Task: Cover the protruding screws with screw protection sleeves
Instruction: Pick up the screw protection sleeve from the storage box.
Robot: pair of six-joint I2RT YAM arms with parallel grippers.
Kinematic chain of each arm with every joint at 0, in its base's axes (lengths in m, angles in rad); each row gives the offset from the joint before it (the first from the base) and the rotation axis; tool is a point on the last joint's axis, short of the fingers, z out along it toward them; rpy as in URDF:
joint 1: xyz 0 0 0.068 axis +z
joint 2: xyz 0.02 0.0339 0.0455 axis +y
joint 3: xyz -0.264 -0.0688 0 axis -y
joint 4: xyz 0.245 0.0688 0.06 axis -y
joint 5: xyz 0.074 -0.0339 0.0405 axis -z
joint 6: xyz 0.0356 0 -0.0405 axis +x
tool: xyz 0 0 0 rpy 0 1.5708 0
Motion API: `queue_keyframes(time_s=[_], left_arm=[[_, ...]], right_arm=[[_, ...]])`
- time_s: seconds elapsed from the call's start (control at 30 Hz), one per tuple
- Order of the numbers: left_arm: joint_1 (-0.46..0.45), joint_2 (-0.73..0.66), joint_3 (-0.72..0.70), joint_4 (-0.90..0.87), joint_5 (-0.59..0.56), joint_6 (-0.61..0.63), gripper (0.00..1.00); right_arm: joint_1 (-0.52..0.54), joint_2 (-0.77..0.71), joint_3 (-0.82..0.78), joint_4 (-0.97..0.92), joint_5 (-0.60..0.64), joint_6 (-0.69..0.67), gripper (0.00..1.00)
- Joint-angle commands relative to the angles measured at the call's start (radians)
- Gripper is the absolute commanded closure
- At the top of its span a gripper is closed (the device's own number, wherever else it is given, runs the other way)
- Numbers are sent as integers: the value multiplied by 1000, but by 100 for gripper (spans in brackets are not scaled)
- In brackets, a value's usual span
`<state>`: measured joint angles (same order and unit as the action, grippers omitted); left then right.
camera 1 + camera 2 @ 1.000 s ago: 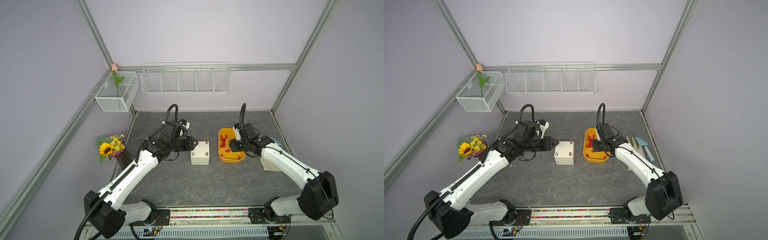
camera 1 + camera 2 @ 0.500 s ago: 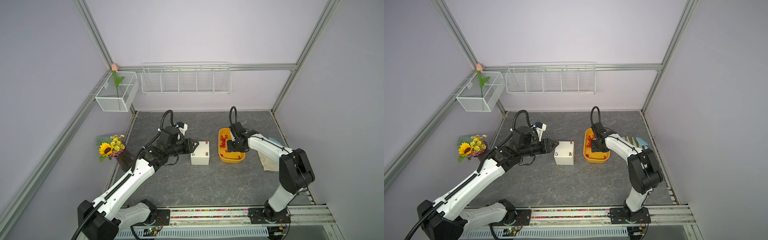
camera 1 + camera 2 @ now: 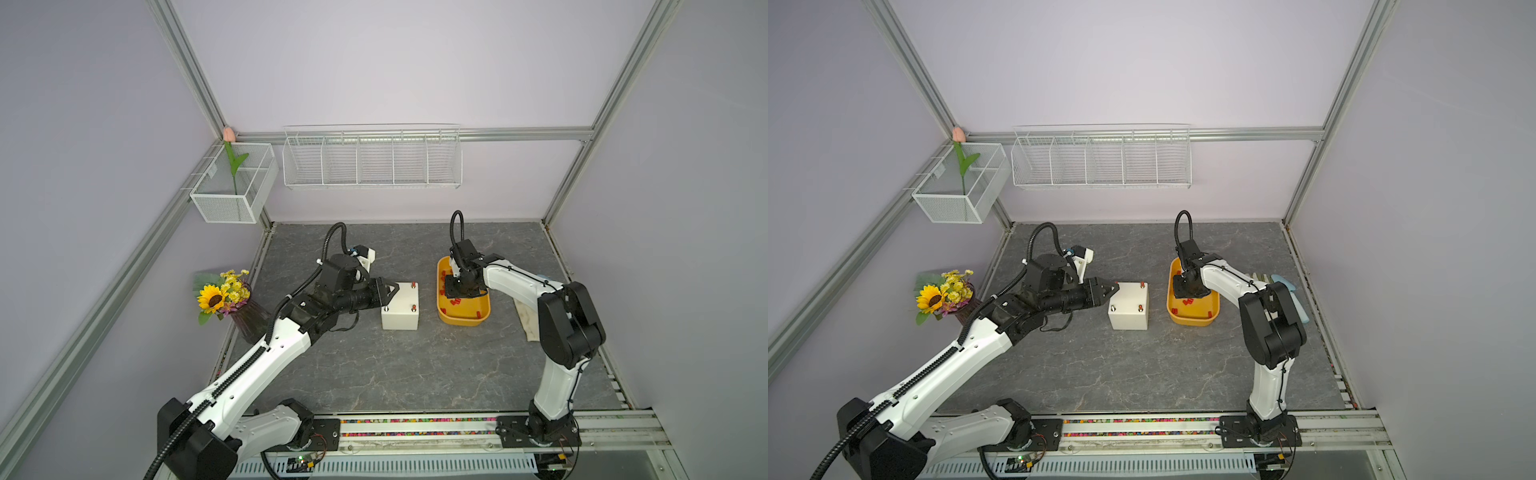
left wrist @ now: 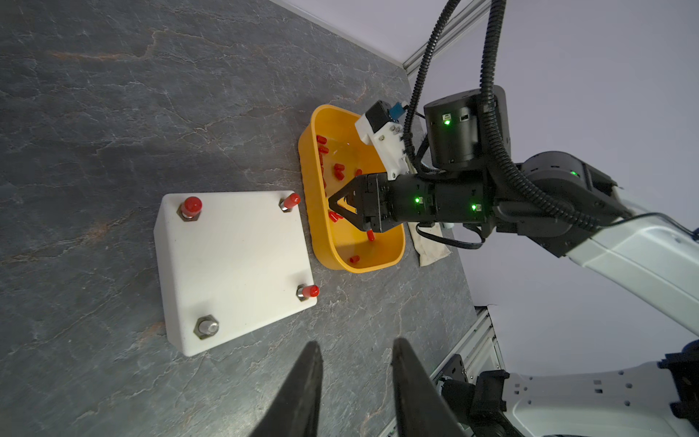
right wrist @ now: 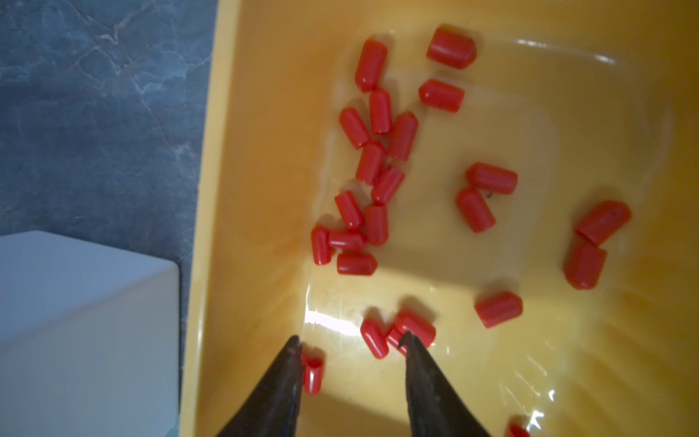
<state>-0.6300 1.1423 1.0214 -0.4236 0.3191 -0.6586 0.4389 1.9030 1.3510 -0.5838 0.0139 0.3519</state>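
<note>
Inside the yellow tray [image 5: 212, 189], right hand [image 5: 351, 342] released, gripping nothing, among loose red sleeves [image 5: 372, 162]; left hand [image 4: 357, 344] likewise released, apart from tray.

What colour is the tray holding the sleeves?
Yellow; the tray shows best in the left wrist view.

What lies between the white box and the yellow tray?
Only a bare strip of table separates box and tray; both top views show it.
</note>
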Motion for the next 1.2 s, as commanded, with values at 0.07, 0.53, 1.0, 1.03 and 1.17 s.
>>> queue_keyframes(time_s=[0.07, 0.53, 1.0, 1.03, 1.17], left_arm=[[-7, -14, -14, 9, -1, -17, 66], [-9, -24, -24, -4, -15, -16, 66], [-8, -16, -25, -2, -12, -14, 66], [-8, -16, -27, -2, -13, -14, 66], [-8, -13, -26, 0, -12, -16, 66]], right_arm=[[-13, 50, 31, 14, 11, 19, 55], [-23, 121, 72, 44, 2, 55, 66], [-26, 133, 35, 66, -12, 78, 71], [-26, 132, 32, 68, -13, 77, 71], [-30, 136, 19, 78, -17, 79, 80]])
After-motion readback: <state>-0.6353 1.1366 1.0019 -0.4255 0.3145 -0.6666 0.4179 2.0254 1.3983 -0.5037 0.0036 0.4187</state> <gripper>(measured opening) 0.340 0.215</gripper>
